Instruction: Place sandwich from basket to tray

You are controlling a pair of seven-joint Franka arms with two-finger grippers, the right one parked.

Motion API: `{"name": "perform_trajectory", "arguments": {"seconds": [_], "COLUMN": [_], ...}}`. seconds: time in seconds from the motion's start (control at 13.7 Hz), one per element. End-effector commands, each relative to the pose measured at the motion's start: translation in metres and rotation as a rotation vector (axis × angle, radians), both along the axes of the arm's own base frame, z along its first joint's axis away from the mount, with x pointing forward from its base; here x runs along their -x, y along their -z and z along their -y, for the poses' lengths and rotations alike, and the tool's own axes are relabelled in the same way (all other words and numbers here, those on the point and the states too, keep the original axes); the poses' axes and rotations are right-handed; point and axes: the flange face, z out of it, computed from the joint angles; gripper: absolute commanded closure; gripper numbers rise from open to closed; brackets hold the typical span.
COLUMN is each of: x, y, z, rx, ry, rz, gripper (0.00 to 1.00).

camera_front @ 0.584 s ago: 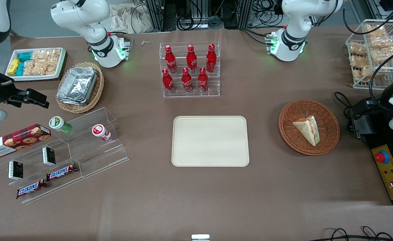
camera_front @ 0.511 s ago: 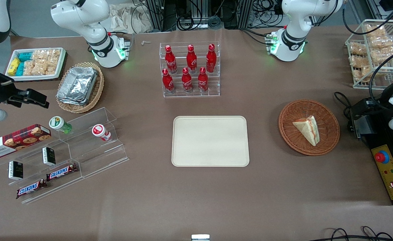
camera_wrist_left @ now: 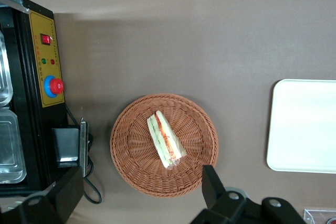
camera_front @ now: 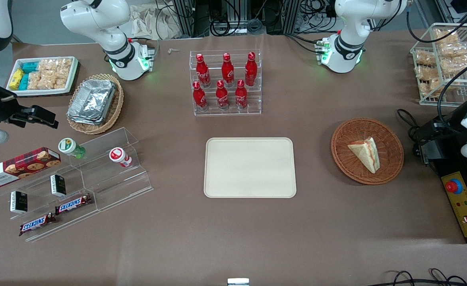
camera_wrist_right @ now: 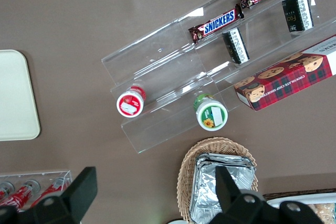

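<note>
The sandwich (camera_front: 365, 154), a pale bread wedge with red-orange and green filling, lies in the round reddish-brown wicker basket (camera_front: 346, 159). The cream-beige tray (camera_front: 250, 167) is bare and lies beside the basket, toward the parked arm's end. My left gripper (camera_front: 430, 141) hangs high beside the basket, toward the working arm's end of the table. In the left wrist view the sandwich (camera_wrist_left: 165, 140) sits mid-basket (camera_wrist_left: 131, 150), with the tray (camera_wrist_left: 304, 124) apart from it. The gripper (camera_wrist_left: 139, 192) is open and empty, its fingers (camera_wrist_left: 211, 183) wide apart above the basket's rim.
A black control box with a red button (camera_front: 462, 202) lies under the gripper's arm. A rack of red bottles (camera_front: 226, 83) stands farther from the camera than the tray. A wire rack of snacks (camera_front: 444, 59), an acrylic snack stand (camera_front: 78, 182) and a tan basket of foil trays (camera_front: 94, 103) stand around.
The left gripper has shifted very slightly beside the basket. The sandwich, basket and tray have not moved.
</note>
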Motion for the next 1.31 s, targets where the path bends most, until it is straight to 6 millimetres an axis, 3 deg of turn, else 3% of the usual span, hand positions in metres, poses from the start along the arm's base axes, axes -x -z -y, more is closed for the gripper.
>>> {"name": "perform_trajectory", "arguments": {"seconds": [0.0, 0.22, 0.51, 0.66, 0.8, 1.24], "x": [0.009, 0.03, 0.069, 0.072, 0.077, 0.087], "y": [0.007, 0.024, 0.075, 0.092, 0.123, 0.198], "z": [0.002, -0.002, -0.007, -0.01, -0.009, -0.016], "rx": [0.003, 0.002, 0.009, 0.009, 0.008, 0.018], "ry": [0.007, 0.005, 0.0, -0.009, -0.116, -0.192], "rz": [-0.029, -0.033, 0.032, 0.005, -0.048, -0.077], "gripper": [0.0, 0.0, 0.0, 0.0, 0.0, 0.0]}}
